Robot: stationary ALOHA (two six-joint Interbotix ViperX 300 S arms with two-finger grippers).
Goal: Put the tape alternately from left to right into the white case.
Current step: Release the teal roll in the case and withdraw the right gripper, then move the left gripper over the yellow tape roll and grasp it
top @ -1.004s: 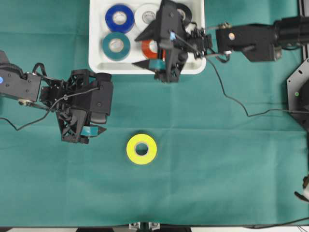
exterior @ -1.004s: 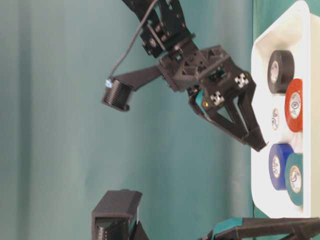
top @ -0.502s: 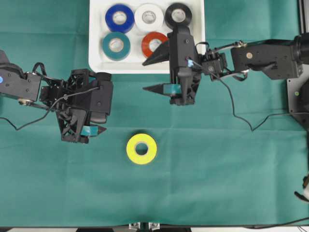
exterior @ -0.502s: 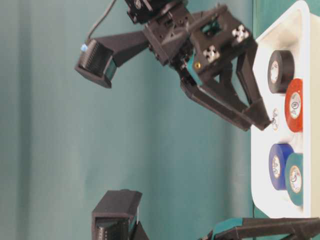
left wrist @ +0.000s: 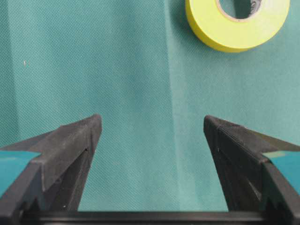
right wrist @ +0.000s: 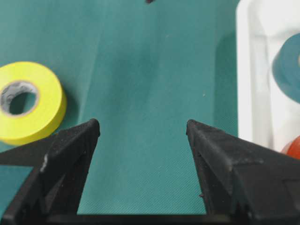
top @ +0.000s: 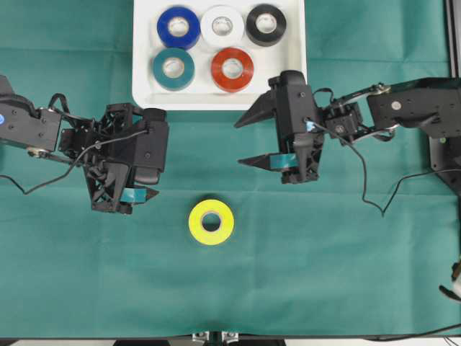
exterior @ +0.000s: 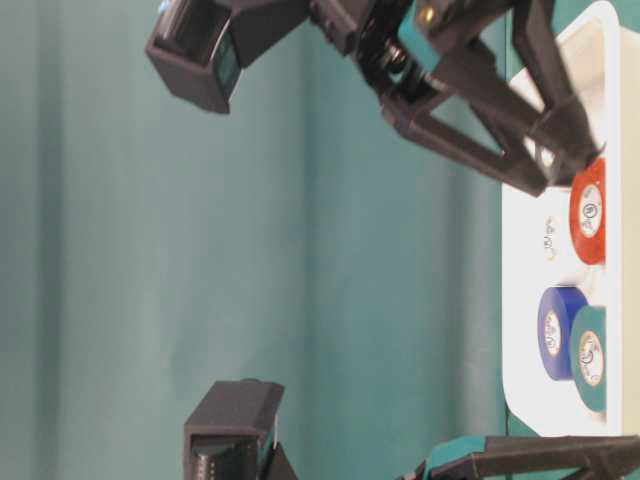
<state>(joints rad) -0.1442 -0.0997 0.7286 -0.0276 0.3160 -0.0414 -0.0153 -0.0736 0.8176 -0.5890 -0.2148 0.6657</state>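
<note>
Both pairs of jaws stand wide apart with nothing between them. The right gripper [top: 248, 140] hangs over bare green cloth [top: 346, 252] just below the white case [top: 144, 97], and the left gripper [top: 148, 194] hangs over the cloth to the left of the yellow roll [top: 211, 222]. There are six rolls of tape in all. Five lie flat in the case, holes facing up, in two rows: blue [top: 178, 27], white [top: 222, 25] and black [top: 266, 24] along the far row, teal [top: 173, 68] and red [top: 232, 69] in the near row, leaving the near right corner of the case bare. The sixth, the yellow one, lies flat on the cloth, hole up, well apart from the case and between the two grippers, nearer the lower edge of the table. The one case lies with its long side running left to right at the top of the overhead view.
</note>
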